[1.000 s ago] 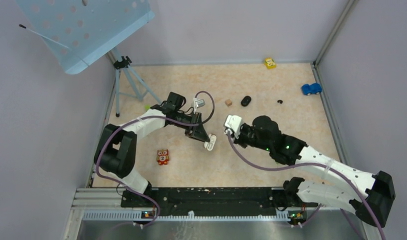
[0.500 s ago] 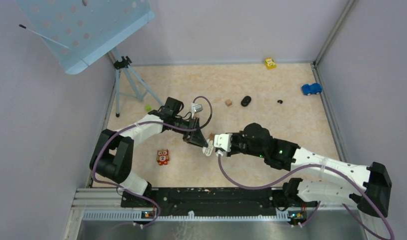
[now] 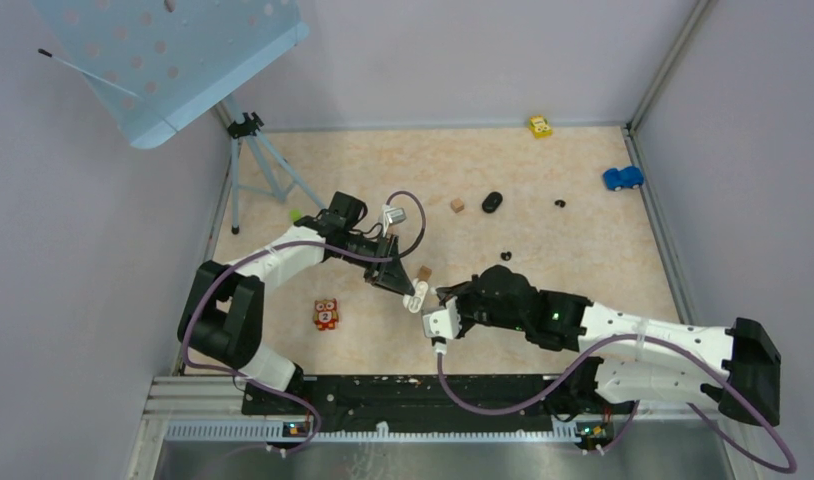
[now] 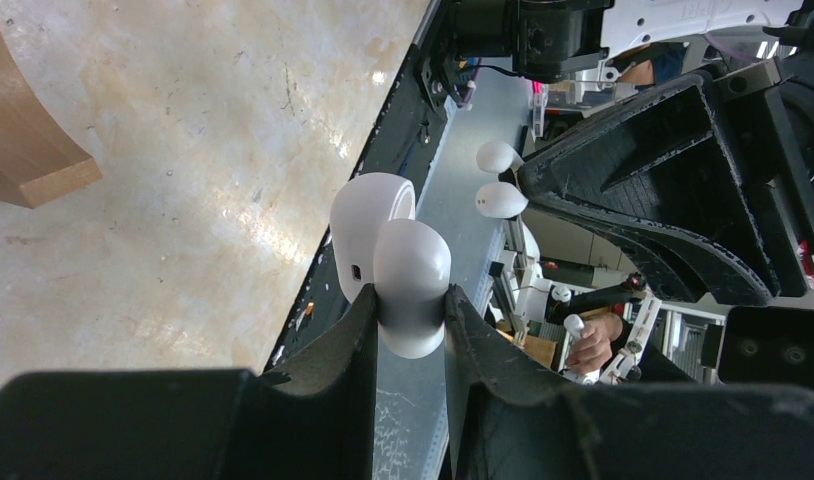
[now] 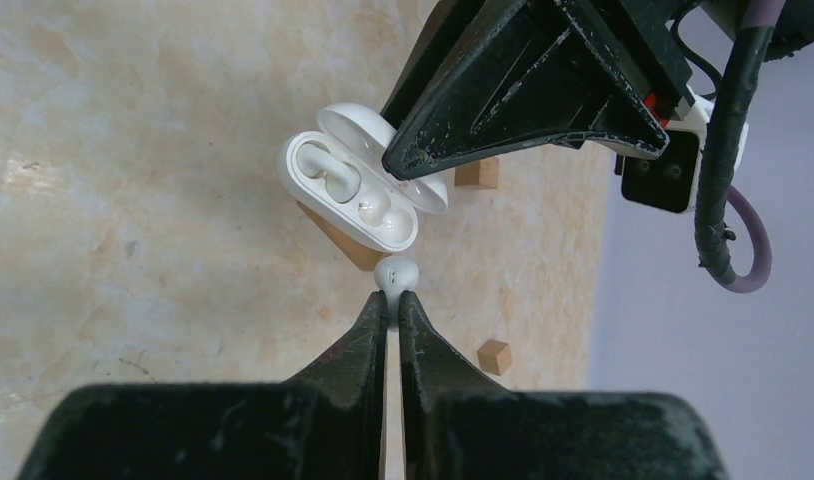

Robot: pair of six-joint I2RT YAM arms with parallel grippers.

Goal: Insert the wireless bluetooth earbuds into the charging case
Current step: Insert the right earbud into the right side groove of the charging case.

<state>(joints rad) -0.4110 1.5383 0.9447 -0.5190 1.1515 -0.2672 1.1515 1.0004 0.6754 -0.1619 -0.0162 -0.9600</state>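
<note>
Right fingers [image 5: 368, 345], pinching a white earbud [image 5: 396, 273], are close to the charging case [image 5: 335, 190] clamped in left fingers [image 5: 523, 90].

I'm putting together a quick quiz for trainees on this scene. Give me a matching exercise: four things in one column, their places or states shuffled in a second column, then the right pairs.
Things
1. charging case
2. white earbud
3. owl figure
4. blue toy car

Places or states
A. near the far right edge of the table
B. pinched at the tips of the right gripper
C. open, clamped in the left gripper
D. standing on the table, left of both grippers

Pairs: 1-C, 2-B, 3-D, 4-A
</note>
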